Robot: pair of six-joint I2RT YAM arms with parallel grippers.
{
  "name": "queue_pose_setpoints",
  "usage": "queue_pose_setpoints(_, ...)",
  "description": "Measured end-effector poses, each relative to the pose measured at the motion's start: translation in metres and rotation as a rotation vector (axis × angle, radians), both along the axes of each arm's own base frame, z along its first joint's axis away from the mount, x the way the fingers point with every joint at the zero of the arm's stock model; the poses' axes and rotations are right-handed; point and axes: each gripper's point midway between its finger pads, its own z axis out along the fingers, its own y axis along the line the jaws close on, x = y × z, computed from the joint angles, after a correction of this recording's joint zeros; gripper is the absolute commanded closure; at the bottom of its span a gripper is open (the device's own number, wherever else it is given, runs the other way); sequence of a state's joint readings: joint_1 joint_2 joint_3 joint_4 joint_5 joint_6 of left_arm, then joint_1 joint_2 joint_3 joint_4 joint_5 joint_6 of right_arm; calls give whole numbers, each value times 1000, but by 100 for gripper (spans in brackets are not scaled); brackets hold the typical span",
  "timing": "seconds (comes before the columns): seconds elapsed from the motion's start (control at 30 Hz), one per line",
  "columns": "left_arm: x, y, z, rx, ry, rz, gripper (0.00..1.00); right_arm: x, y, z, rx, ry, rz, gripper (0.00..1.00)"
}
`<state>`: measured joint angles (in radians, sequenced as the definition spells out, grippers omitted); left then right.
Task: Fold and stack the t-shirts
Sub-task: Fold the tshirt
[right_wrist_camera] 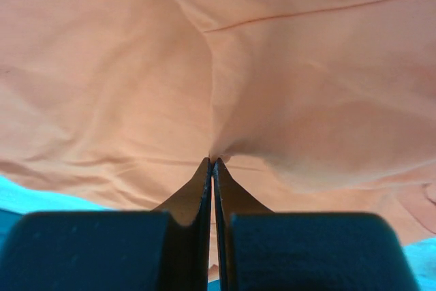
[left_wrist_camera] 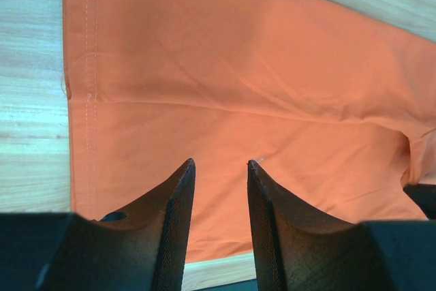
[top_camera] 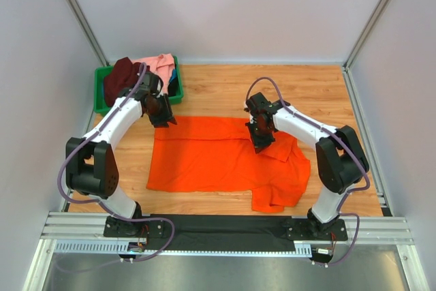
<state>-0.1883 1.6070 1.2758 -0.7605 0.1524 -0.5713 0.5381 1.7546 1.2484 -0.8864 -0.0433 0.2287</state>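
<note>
"Orange t-shirt point(top_camera: 204, 161) is the one being worked, then?" Ines asked.

"Yes. It lies spread on the wooden table point(top_camera: 218, 86), roughly centred, with one sleeve bunched at about five o'clock. The maroon t-shirt point(top_camera: 121, 76) and the pink t-shirt point(top_camera: 162, 65) sit heaped in the green bin point(top_camera: 100, 93), up at ten o'clock."

"What are the arms doing?"

"The left gripper point(top_camera: 162, 115) is at the shirt's eleven o'clock corner. Its wrist view shows the jaws spread, with the cloth flat below them and nothing between them. The stitched hem point(left_wrist_camera: 88, 66) runs at nine o'clock in that view."

"And the right one?"

"The right gripper point(top_camera: 261, 142) is over the shirt's two o'clock area, near the collar and shoulder. From its own camera the jaws are pressed together on a pinch of orange fabric, and the creases all run in to that point point(right_wrist_camera: 212, 163)."

"So which step is this?"

"I'd say the first fold of the first shirt is already laid and is being straightened. One side is gripped and the other is not yet taken. Nothing is stacked."

"What does the next move need?"

"Probably the right jaws must open and let go of the folded sleeve. Then both grippers could carry the six o'clock edge toward twelve o'clock together. If they move unevenly, I'd expect the cloth to skew or drag. The lump at five o'clock would also want smoothing."
</note>
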Motion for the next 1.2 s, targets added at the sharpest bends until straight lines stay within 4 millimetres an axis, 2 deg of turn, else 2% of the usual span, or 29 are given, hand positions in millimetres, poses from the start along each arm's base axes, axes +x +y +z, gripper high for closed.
queue_pose_setpoints(0.13, 0, 0, 0, 0, 1, 0, 56, -6, 9, 1, 47, 37, -3, 100)
queue_pose_setpoints(0.3, 0, 0, -2, 3, 7, 1, 56, -13, 17, -7, 81, 100, -22, 100)
queue_pose_setpoints(0.43, 1, 4, -15, 29, 37, 18, 56, -14, 22, -14, 87, 137, -48, 99)
queue_pose_setpoints(0.47, 2, 6, -20, 40, 51, 24, 56, -12, 23, -15, 87, 139, -58, 96)
queue_pose_setpoints(0.53, 3, 9, -32, 59, 81, 42, 56, -9, 25, -16, 91, 136, -88, 79)
queue_pose_setpoints(0.6, 4, 11, -45, 69, 112, 56, 56, -5, 25, -17, 101, 127, -120, 68)
queue_pose_setpoints(0.67, 6, 13, -53, 79, 136, 62, 56, -1, 23, -17, 126, 109, -156, 64)
queue_pose_setpoints(0.77, 14, 15, -60, 86, 148, 70, 56, 14, 3, -6, 174, 59, -254, 56)
queue_pose_setpoints(0.93, 31, 12, -68, 83, 145, 71, 57, 76, -52, 24, 278, -122, -460, 52)
queue_pose_setpoints(1.03, 37, 11, -75, 87, 156, 72, 57, 102, -88, 24, 294, -179, -561, 52)
queue_pose_setpoints(1.2, 44, 12, -93, 106, 187, 75, 57, 137, -129, 8, 294, -198, -655, 53)
